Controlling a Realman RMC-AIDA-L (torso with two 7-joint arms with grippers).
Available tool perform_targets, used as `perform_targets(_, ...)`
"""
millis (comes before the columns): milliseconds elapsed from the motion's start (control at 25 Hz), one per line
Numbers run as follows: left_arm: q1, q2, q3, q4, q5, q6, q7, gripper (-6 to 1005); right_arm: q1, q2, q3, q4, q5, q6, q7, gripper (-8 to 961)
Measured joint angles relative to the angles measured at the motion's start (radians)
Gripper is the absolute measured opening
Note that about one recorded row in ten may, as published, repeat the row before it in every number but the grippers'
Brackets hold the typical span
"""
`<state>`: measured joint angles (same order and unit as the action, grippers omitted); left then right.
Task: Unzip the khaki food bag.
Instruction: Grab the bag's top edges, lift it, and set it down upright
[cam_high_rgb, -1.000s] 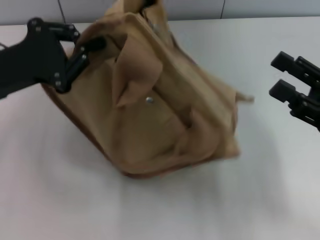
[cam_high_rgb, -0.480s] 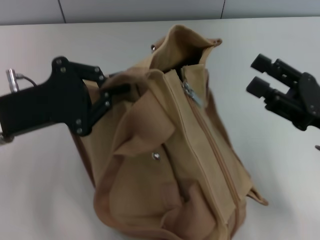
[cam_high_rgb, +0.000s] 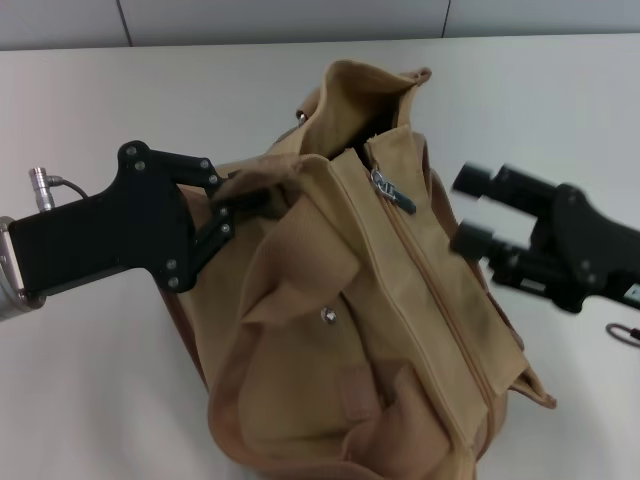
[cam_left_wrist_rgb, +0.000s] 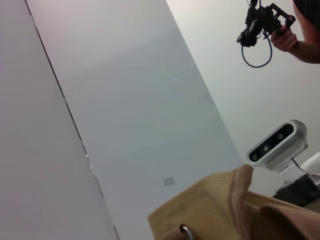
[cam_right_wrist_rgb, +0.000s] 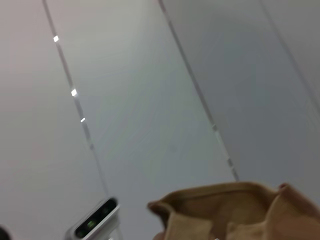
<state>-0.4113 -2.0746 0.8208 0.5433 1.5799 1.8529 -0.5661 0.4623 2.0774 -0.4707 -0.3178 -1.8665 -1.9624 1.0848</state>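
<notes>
The khaki food bag (cam_high_rgb: 400, 320) stands tilted in the middle of the head view, its open end pointing away from me. Its silver zipper pull (cam_high_rgb: 393, 190) lies near the far end of the zip, and the metal snap (cam_high_rgb: 327, 315) shows on the front pocket. My left gripper (cam_high_rgb: 240, 200) is shut on the bag's fabric at its upper left edge. My right gripper (cam_high_rgb: 468, 210) is open, just right of the bag near the zip, not touching it. The bag's top also shows in the left wrist view (cam_left_wrist_rgb: 215, 210) and the right wrist view (cam_right_wrist_rgb: 235, 210).
The bag rests on a white table (cam_high_rgb: 100, 400) that ends at a grey wall (cam_high_rgb: 250, 20) at the back. A small dark cable loop (cam_high_rgb: 625, 333) lies at the right edge. A person's hand with a device (cam_left_wrist_rgb: 270, 25) shows in the left wrist view.
The bag has swung round and now fills the frame, with its zip turned into view. My right gripper has moved left, close to the bag. My left gripper keeps its hold.
</notes>
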Motion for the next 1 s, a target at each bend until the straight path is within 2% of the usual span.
perform_targets(40, -0.002, -0.001, 0.008, 0.000, 0.000, 0.000, 0.000, 73, 0.006, 0.000, -0.035, -0.001, 0.000, -0.003, -0.015, 697)
perform_targets(320, -0.008, -0.003, 0.049, -0.003, 0.000, 0.000, 0.001, 75, 0.027, 0.005, -0.050, 0.019, 0.000, 0.012, -0.044, 687)
perform_targets(520, -0.010, -0.004, 0.066, -0.008, -0.002, 0.004, 0.001, 77, 0.036, 0.006, -0.052, 0.024, 0.004, 0.019, -0.051, 496)
perform_targets(1000, -0.005, -0.004, 0.118, -0.010, -0.048, 0.003, 0.003, 80, 0.063, 0.003, -0.138, 0.053, 0.000, 0.015, -0.008, 438)
